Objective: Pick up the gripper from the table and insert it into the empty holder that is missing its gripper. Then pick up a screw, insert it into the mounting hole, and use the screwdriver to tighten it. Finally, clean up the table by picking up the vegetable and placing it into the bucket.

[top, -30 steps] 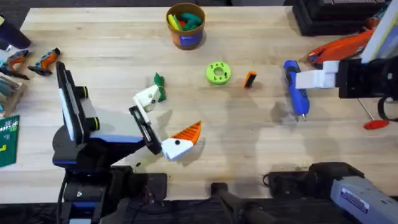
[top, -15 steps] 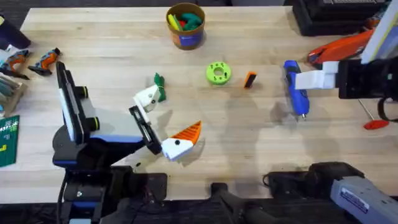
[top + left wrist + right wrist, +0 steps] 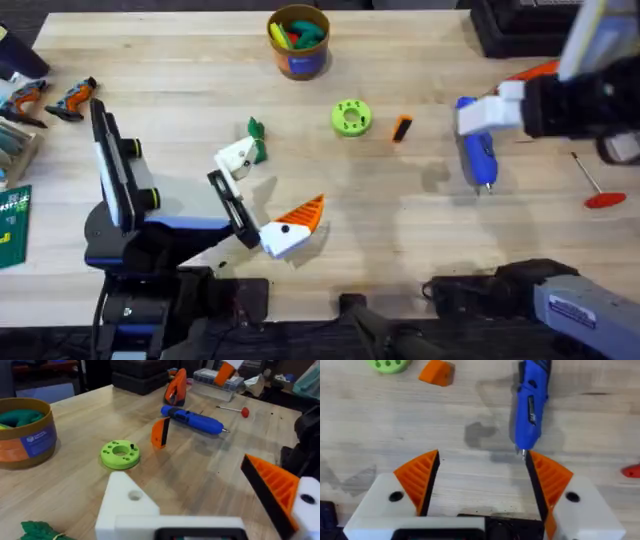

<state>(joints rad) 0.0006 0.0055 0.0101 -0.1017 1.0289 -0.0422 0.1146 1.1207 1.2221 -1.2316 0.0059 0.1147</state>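
Note:
The orange wedge gripper [image 3: 402, 128] [image 3: 161, 433] [image 3: 436, 372] stands on the table right of a lime-green disc [image 3: 350, 117]. My left gripper [image 3: 266, 192] [image 3: 205, 502] is open near the table's front. One finger is the bare white holder [image 3: 238, 157] [image 3: 130, 507] with a round hole, the other carries an orange pad. The dark-green vegetable [image 3: 256, 134] [image 3: 40, 530] lies by the holder. My right gripper [image 3: 482, 116] [image 3: 482, 480] is open above the blue screwdriver [image 3: 477, 150] [image 3: 531, 405]. The bucket [image 3: 298, 64] stands at the back. A screw is too small to make out.
An orange-and-black tool [image 3: 530, 75] and a thin red-handled rod [image 3: 596, 186] lie at the right. Small tools and a green packet [image 3: 12, 225] sit along the left edge. A dark case [image 3: 520, 25] occupies the back right corner.
My right arm has risen and shifted towards the back and left, so its gripper now hangs over the screwdriver's rear end. The left arm and the objects on the table have not moved.

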